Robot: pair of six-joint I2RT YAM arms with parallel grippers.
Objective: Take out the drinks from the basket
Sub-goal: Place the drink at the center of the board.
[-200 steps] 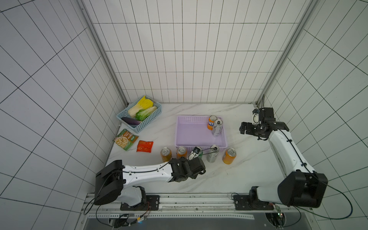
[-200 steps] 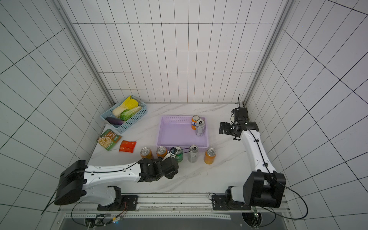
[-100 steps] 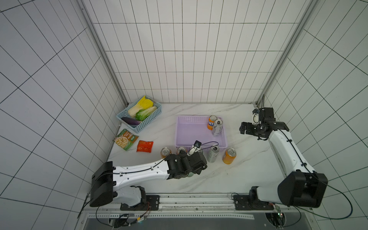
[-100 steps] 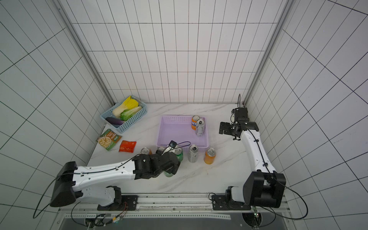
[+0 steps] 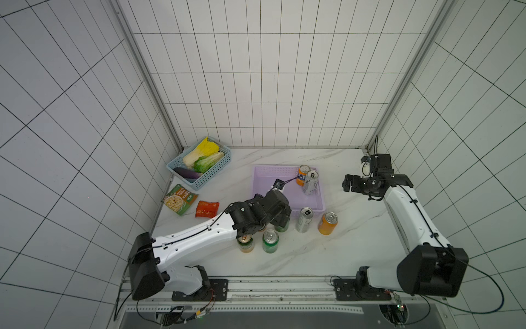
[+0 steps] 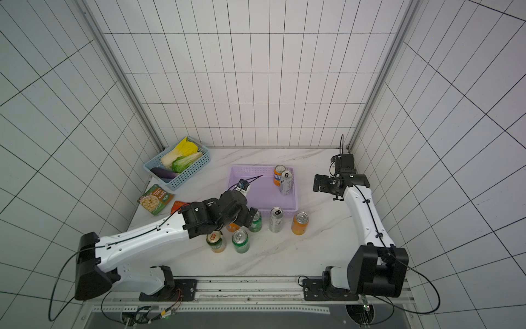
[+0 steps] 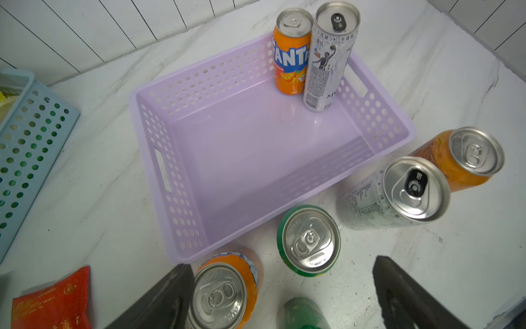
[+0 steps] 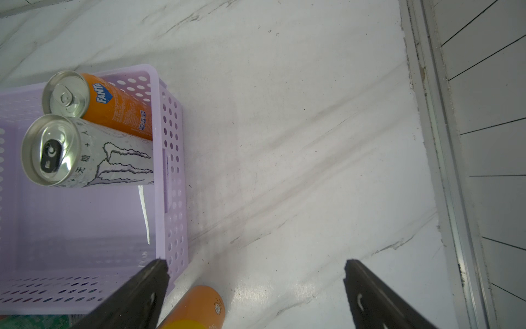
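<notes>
The drinks are held by neither claw. The left gripper (image 7: 284, 284) has its jaws wide apart with nothing clamped, and it hangs above the cans already set on the table, among them a green can (image 7: 308, 242), at 6 o'clock of the lilac basket (image 7: 159, 134). The right gripper (image 8: 254, 265), also spread and empty, is seen at 3 o'clock of the basket. Inside, at the 1 o'clock corner, an orange can (image 7: 290, 57) and a slim silver-white can (image 7: 327, 65) stand upright and seem to touch. Fetching one of them is judged to be the step in hand. One can must be enclosed without the other being toppled. The table (image 5: 313, 256) is white and marble-patterned. A light-blue basket (image 5: 209, 178) is at 10 o'clock and snack packets (image 5: 207, 208) are at 8 o'clock. White tiled walls (image 5: 270, 85) enclose the scene.
</notes>
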